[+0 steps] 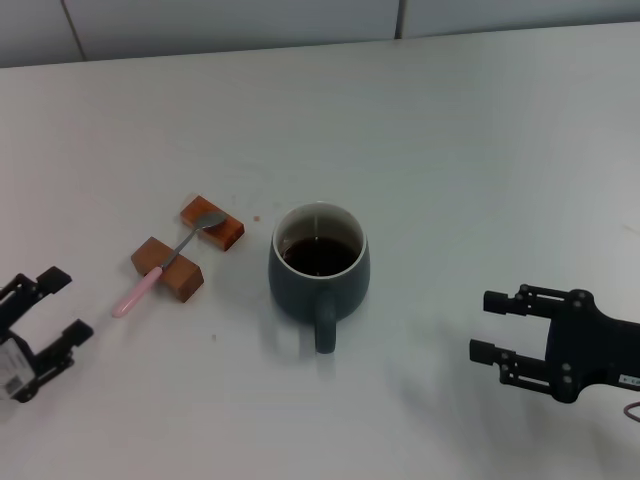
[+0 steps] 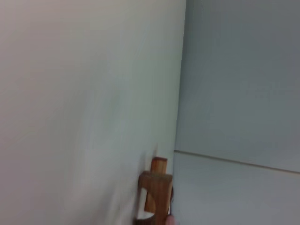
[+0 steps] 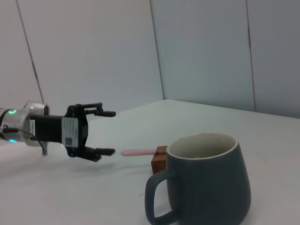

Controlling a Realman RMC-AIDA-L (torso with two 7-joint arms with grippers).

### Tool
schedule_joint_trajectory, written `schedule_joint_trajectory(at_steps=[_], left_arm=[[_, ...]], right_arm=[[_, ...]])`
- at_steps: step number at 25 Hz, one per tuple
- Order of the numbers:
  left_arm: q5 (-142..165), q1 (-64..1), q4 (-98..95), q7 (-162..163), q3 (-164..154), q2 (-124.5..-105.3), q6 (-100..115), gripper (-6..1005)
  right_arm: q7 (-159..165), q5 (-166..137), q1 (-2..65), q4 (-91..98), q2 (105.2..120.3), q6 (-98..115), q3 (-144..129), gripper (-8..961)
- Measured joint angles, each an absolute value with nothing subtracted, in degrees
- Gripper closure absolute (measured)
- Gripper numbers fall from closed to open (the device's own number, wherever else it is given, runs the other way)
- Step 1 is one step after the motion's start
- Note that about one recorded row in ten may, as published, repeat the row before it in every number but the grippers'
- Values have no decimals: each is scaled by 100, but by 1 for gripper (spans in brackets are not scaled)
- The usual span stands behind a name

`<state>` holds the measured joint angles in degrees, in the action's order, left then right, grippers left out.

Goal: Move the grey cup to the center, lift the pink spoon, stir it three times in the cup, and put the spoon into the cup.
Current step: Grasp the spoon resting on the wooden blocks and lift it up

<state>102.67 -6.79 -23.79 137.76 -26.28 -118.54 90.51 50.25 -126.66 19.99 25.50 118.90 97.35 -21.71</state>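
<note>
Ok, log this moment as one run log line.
grey cup: mid-table, handle toward robot | pink spoon: across wooden blocks | left tool: open, near spoon | right tool: open, empty

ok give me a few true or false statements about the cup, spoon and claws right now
1. The pink spoon rests across two brown wooden blocks. True.
2. The grey cup is empty. False: it holds dark brown liquid.
3. The left claw is gripping the spoon's handle. False: it is open and apart from the spoon, off the handle's end.
4. The cup's handle points toward the robot in the head view. True.
5. The right claw is shut on the cup. False: it is open, off to the cup's right and not touching it.
</note>
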Motion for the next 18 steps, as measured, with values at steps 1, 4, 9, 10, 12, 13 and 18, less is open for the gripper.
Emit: schedule_joint_trajectory(at_steps=[1, 4, 9, 10, 12, 13, 18], left_arm=[[10269, -712, -2280, 13760, -2637, -11857, 9026, 188], [10272, -791, -2011, 13718, -2647, -11859, 8912, 188], [10275, -898, -1866, 13690, -2664, -11846, 8732, 188], [10275, -923, -1865, 13690, -2672, -11846, 8713, 188], [10274, -981, -1845, 13690, -2691, -11846, 8657, 188], [10274, -1024, -1813, 13690, -2696, -11849, 8618, 188], [10275, -1108, -1668, 13664, -2711, -11847, 8502, 189]], right_arm=[[5041, -12666, 2008, 2555, 11890, 9735, -2171, 332], [5074, -12666, 2017, 2559, 11890, 9735, -2171, 332], [5089, -12665, 2032, 2568, 11892, 9732, -2169, 332], [5099, -12665, 2039, 2568, 11892, 9730, -2167, 332], [5131, -12665, 2060, 2571, 11892, 9718, -2163, 332], [5152, -12665, 2074, 2573, 11892, 9707, -2162, 332], [5207, -12665, 2104, 2575, 11886, 9672, -2162, 332]])
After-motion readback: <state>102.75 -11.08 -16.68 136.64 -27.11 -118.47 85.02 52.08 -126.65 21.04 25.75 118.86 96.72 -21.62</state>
